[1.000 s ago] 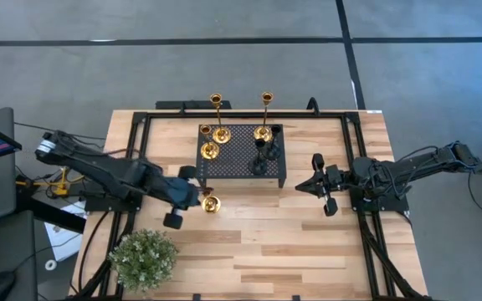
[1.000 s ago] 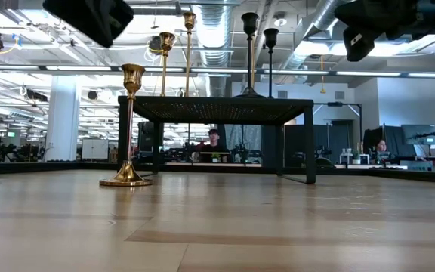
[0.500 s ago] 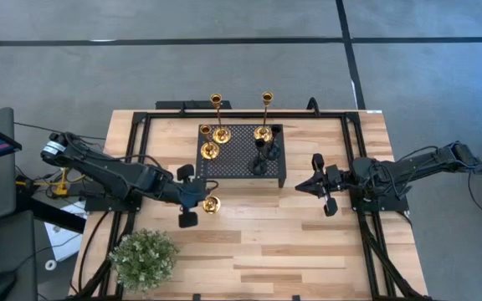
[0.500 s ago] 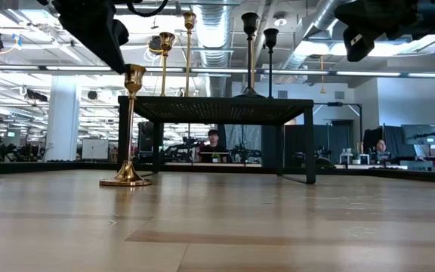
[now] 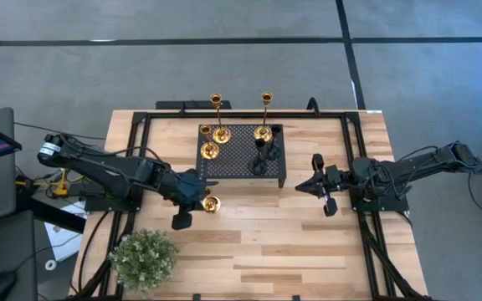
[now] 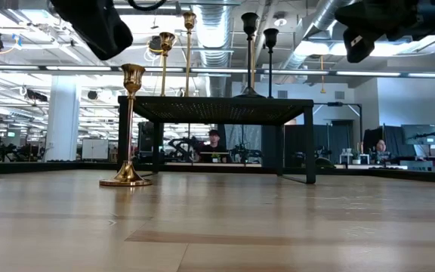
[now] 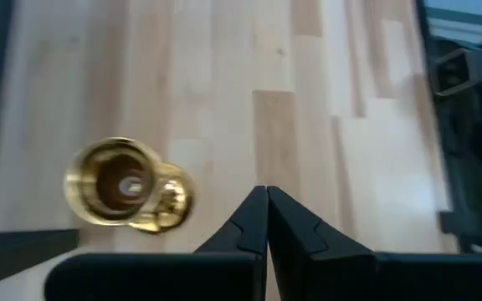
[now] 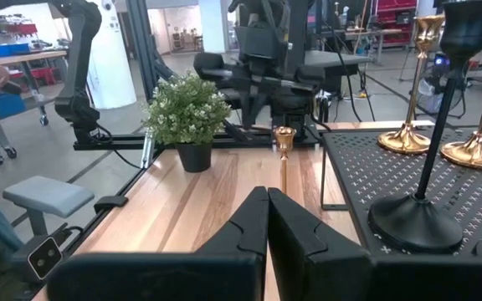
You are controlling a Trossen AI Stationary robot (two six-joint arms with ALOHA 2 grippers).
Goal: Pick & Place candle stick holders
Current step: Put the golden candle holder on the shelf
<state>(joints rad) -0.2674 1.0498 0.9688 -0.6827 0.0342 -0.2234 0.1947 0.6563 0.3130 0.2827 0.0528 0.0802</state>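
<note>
Candlestick holder of shiny gold (image 5: 211, 203) stands free beside the black perforated metal stand (image 5: 239, 159); the closed, empty left claw (image 5: 192, 201) just beside it could topple it.

Both arms are dark and jointed, with black cables; the left arm (image 5: 107, 171) has a silver cap at its base end.

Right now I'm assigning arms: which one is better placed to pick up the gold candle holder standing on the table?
Left. The left gripper, shut, hovers right beside the gold candle holder; the right gripper waits across the table, beyond the black stand.
</note>
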